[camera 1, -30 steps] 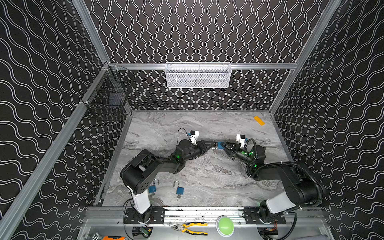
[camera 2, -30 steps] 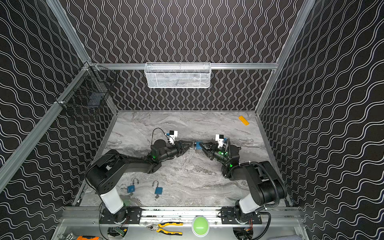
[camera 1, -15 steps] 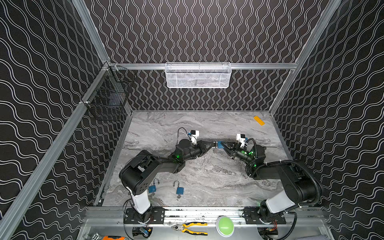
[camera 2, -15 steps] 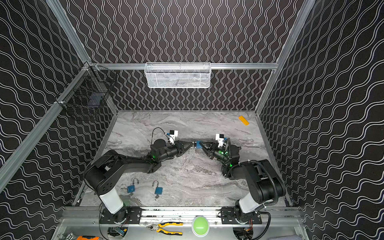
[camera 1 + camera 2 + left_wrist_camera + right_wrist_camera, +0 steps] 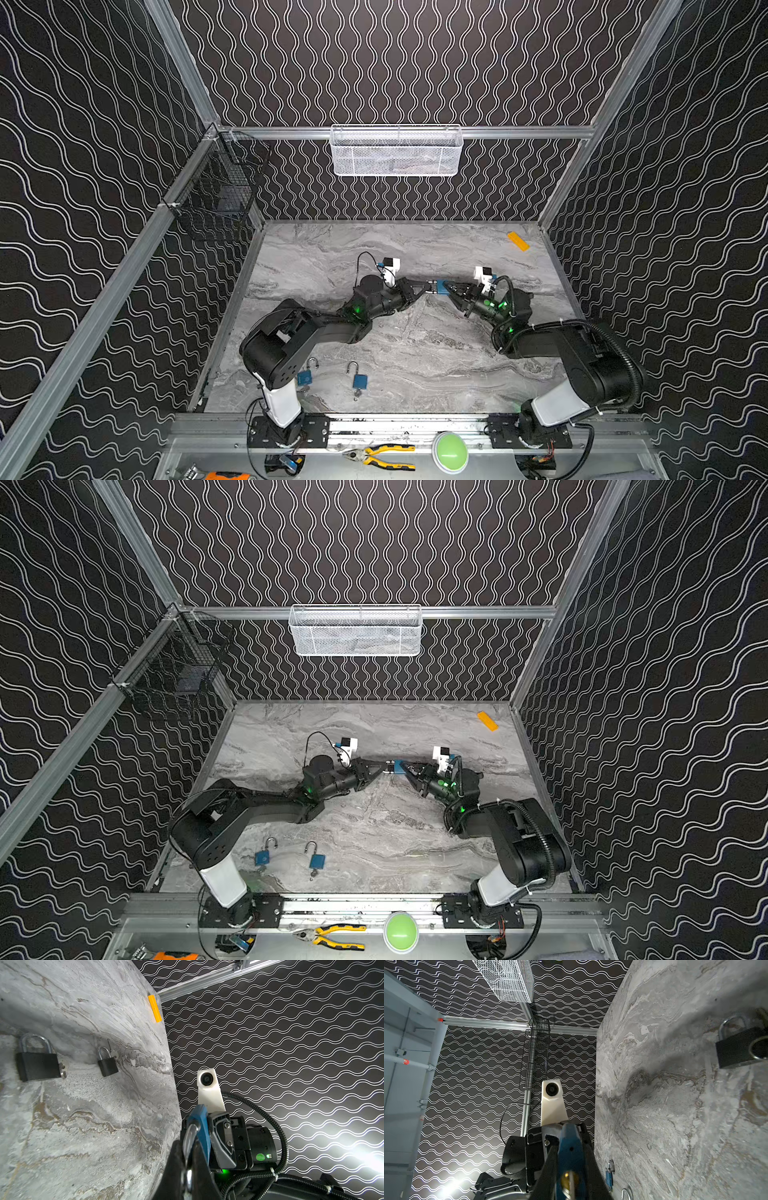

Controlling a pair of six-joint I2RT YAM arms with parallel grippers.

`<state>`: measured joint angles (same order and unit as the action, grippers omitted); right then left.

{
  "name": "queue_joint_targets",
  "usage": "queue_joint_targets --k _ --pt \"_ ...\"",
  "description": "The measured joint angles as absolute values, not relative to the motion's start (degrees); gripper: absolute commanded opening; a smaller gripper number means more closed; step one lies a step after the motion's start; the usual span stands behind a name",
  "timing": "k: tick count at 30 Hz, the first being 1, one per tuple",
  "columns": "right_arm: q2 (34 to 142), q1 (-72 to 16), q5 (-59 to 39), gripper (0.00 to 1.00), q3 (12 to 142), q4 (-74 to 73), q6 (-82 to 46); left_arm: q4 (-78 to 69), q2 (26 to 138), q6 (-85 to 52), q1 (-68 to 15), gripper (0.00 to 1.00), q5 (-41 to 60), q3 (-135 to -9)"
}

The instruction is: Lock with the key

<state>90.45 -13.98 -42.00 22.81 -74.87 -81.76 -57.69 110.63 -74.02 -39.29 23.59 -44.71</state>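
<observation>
Roughly mid-table, toward the back, both arms meet tip to tip above the grey marble-patterned tabletop (image 5: 415, 357). Right gripper (image 5: 448, 288) clamped on the body of a small blue padlock (image 5: 439, 287), a finger on either side; padlock held off the surface, lying lengthwise between the two arms. Left gripper (image 5: 427, 286) pinched fully closed on the curved silver metal shackle (image 5: 190, 1136) that sticks out of the padlock's end facing it; left wrist view shows the metal squeezed between the black fingers (image 5: 175, 1159). Right wrist view: blue body seen end-on, with a blurred brass disc and a silver key stub (image 5: 569, 1180) at the end nearest that camera; too soft to tell how deep it sits. Near the front left, by the left arm's base, a second blue padlock (image 5: 304, 376) and a third blue padlock (image 5: 359, 380) lie flat and apart, shackles pointing toward the back. Left wrist view also picks up a near dark padlock (image 5: 38, 1066) and a far dark padlock (image 5: 107, 1067) lying on the table. Small orange block (image 5: 518, 241) in the far right corner. White mesh basket (image 5: 397, 151) hangs on the back rail, black wire basket (image 5: 216, 195) on the left rail.
</observation>
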Motion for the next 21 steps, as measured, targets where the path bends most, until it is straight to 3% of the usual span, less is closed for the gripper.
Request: queue_joint_targets --k 21 --pt "96.57 -13.93 -42.26 0.0 22.81 -84.86 -81.89 -51.13 109.95 -76.09 -39.86 0.0 22.39 -47.51"
